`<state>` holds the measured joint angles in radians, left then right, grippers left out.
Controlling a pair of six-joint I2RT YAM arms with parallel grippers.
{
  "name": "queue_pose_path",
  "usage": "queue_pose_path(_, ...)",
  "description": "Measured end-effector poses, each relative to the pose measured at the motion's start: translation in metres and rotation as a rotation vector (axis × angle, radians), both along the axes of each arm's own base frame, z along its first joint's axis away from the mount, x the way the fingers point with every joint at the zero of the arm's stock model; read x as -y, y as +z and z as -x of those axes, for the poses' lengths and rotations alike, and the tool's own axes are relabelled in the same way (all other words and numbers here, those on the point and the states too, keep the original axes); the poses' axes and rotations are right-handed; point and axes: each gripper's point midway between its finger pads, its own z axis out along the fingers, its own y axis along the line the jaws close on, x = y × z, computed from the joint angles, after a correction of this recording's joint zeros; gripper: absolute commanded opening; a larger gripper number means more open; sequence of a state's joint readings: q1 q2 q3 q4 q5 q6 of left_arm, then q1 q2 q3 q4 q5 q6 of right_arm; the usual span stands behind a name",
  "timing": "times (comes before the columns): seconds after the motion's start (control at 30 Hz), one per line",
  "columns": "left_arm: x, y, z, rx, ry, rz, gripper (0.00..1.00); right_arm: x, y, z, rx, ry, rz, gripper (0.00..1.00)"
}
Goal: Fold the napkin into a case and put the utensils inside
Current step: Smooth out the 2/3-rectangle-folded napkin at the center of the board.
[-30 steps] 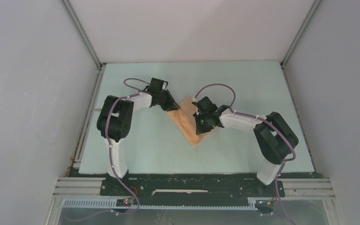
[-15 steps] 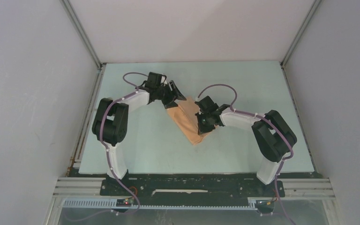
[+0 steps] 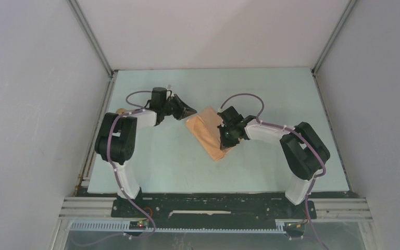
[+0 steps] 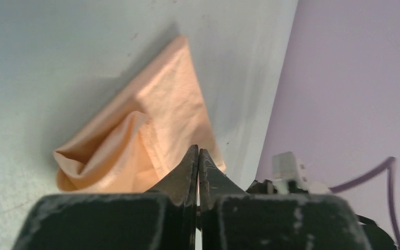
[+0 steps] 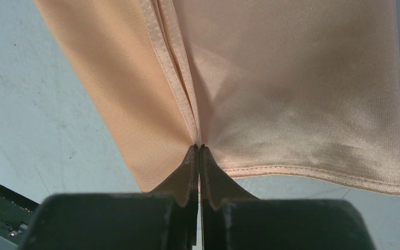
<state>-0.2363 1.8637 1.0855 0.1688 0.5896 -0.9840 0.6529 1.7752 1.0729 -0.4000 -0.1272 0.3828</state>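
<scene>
- Napkin (image 3: 209, 134) of peach cloth, folded into a narrow oblong, flat on the pale bench (image 3: 271, 94) near its middle.
- Set on a diagonal, with one short end toward the far left and the other toward the near right, between the two arms.
- In the right wrist view: several stitched hems running side by side down the cloth, one flap lapping over another, and a hemmed edge crossing along the near side. Soft sheen and faint puckers on the wider flap.
- In the left wrist view: one end of the napkin slightly puffed, its layers gaping a little around a rounded fold, with a shadow under its edge on the bench.
- Left fingers (image 4: 183, 177) pressed together, with nothing visible between them. Tips just beside the far-left end of the napkin, as seen from above. Clear of the cloth.
- Right fingers (image 5: 185, 174) pressed together as well, tips down on the napkin where the hems converge, at its near-right short end. Cannot tell whether any cloth is caught between them.
- Left arm (image 3: 119, 140) bent and reaching in from the left; right arm (image 3: 302, 151) bent and reaching in from the right.
- Purple cable (image 3: 242, 97) looped above the right wrist.
- Plain grey walls (image 3: 213, 31) around the bench on three sides.
</scene>
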Motion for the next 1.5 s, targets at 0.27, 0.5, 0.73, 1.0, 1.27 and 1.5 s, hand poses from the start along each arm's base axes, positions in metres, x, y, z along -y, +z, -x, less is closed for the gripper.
queue_pose_path(0.27, 0.004, -0.051, 0.004, -0.085, 0.034, 0.050, 0.00, 0.000, 0.001, 0.000, -0.008, 0.001, -0.010, 0.00)
queue_pose_path(0.5, 0.001, -0.063, 0.001, -0.092, 0.062, 0.067, 0.00, 0.001, 0.001, -0.002, -0.012, -0.005, -0.019, 0.04)
queue_pose_path(0.73, -0.016, -0.078, 0.002, -0.132, 0.123, 0.056, 0.00, -0.001, 0.003, -0.014, -0.005, -0.007, -0.029, 0.03)
queue_pose_path(1.0, -0.019, -0.078, 0.000, -0.130, 0.132, 0.054, 0.00, 0.003, 0.004, -0.016, -0.010, -0.010, -0.006, 0.39)
queue_pose_path(1.27, -0.019, -0.078, 0.000, -0.130, 0.131, 0.054, 0.00, -0.003, 0.044, -0.030, 0.080, 0.000, 0.009, 0.58)
queue_pose_path(1.5, -0.019, -0.079, 0.000, -0.130, 0.130, 0.053, 0.00, -0.100, 0.074, -0.040, 0.035, 0.130, -0.481, 0.69)
